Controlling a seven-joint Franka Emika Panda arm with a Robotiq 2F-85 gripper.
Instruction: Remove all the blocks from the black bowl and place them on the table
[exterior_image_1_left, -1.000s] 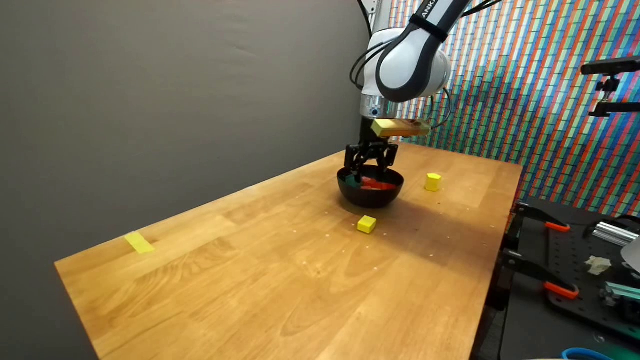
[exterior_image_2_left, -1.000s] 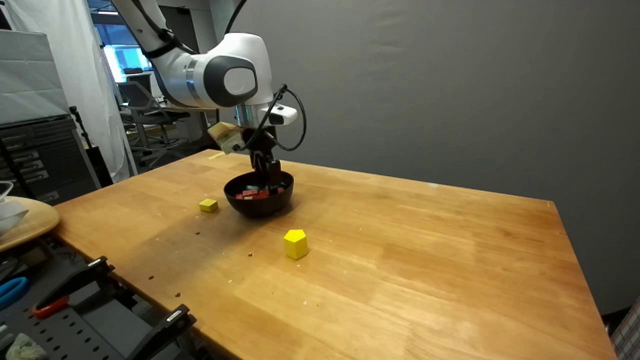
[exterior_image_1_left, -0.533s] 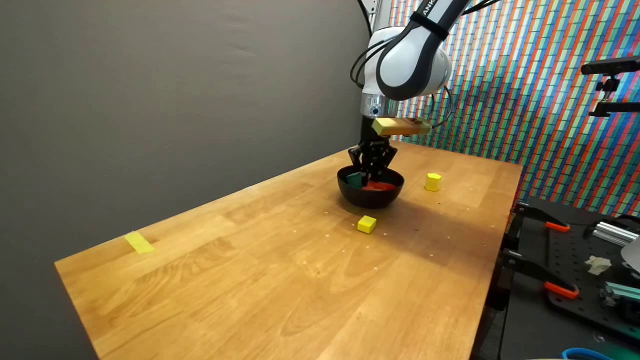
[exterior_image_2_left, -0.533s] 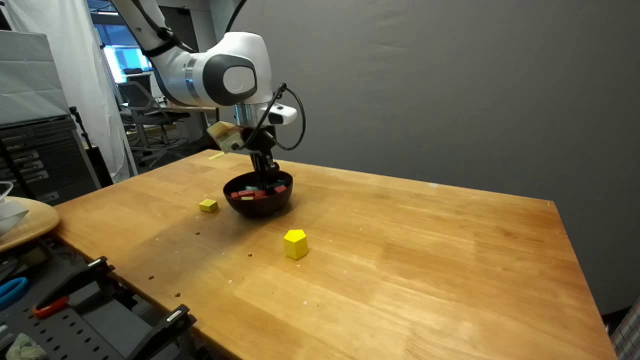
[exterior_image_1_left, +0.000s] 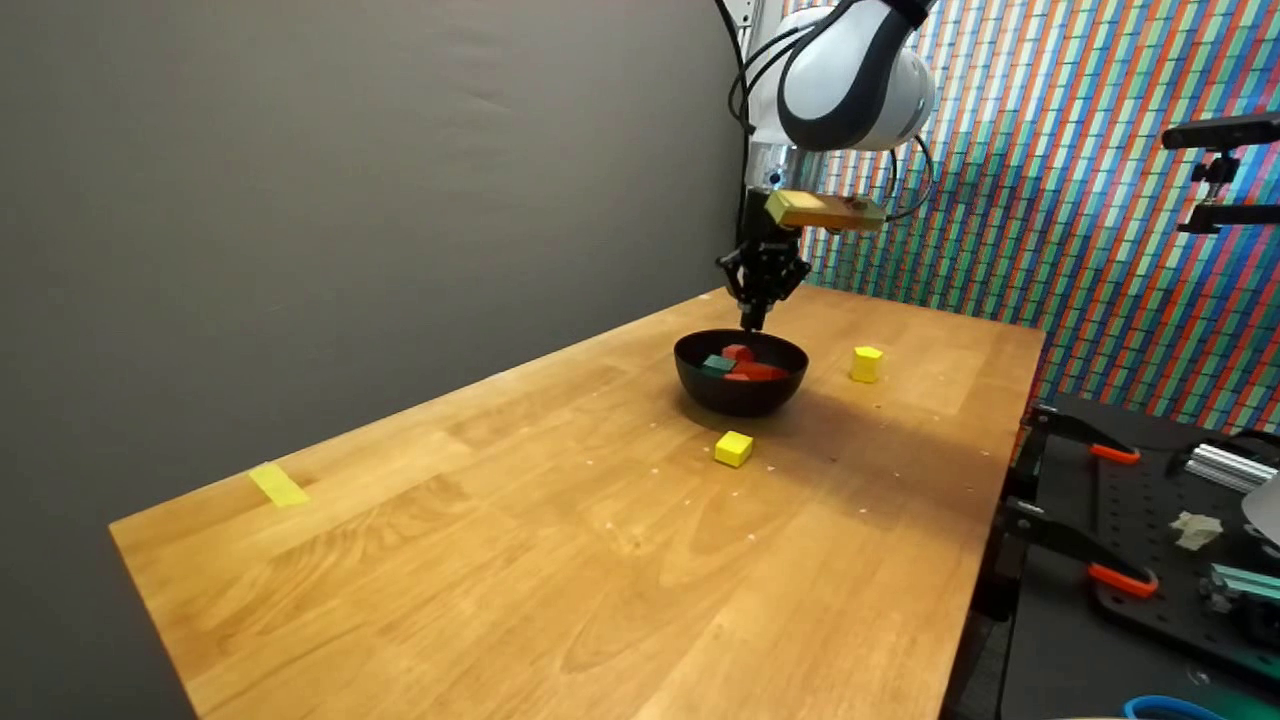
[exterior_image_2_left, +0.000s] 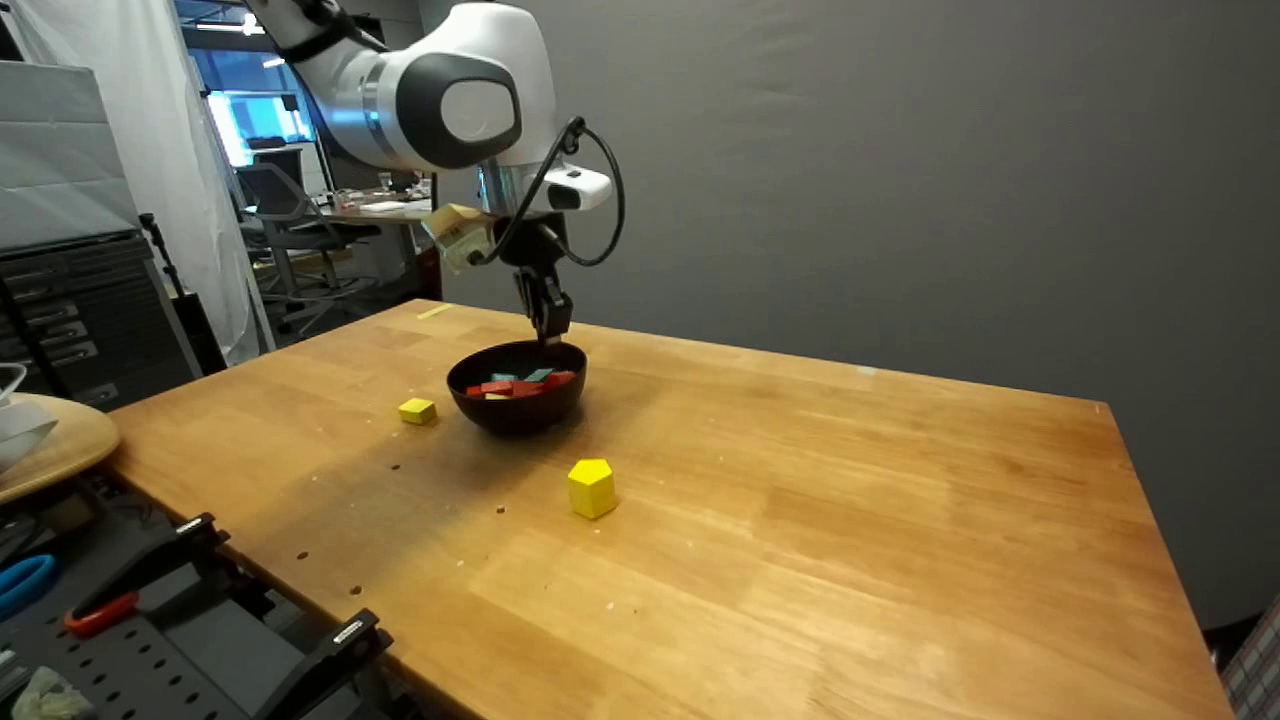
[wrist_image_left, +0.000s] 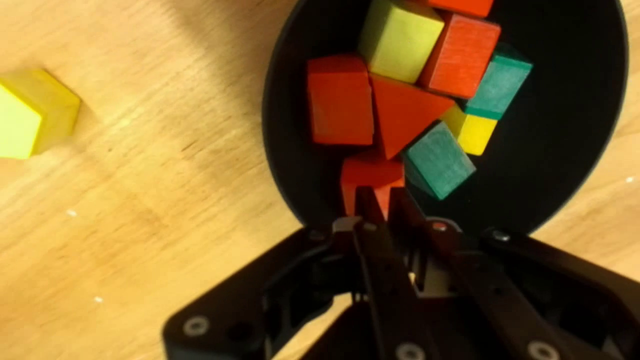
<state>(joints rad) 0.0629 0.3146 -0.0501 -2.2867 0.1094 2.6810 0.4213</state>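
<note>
The black bowl (exterior_image_1_left: 740, 398) stands on the wood-grain table (exterior_image_1_left: 500, 560) with several blocks inside. The wrist view shows red blocks (wrist_image_left: 345, 107), a red triangular block (wrist_image_left: 410, 107), green blocks (wrist_image_left: 440, 160) and yellow blocks (wrist_image_left: 407, 45) heaped together there. Just above the bowl's rim hangs my gripper (exterior_image_2_left: 550, 338), its fingers pressed nearly together with nothing visible between them. Behind the fingertips lies a red block (wrist_image_left: 370, 172), partly covered by them, down in the bowl. Outside the bowl, a yellow cube (exterior_image_1_left: 733, 450) and a yellow pentagonal block (exterior_image_2_left: 592, 490) rest on the table.
A flat yellow tape strip (exterior_image_1_left: 279, 484) is stuck at the table's far corner. A grey wall (exterior_image_2_left: 900, 200) runs along one long side. Black clamps (exterior_image_2_left: 325, 660) and a round wooden board (exterior_image_2_left: 80, 440) sit beside the opposite edge.
My gripper closed down among the blocks in the bowl, then rose out above the rim with nothing visible in it. Red and green blocks in the bowl have shifted.
</note>
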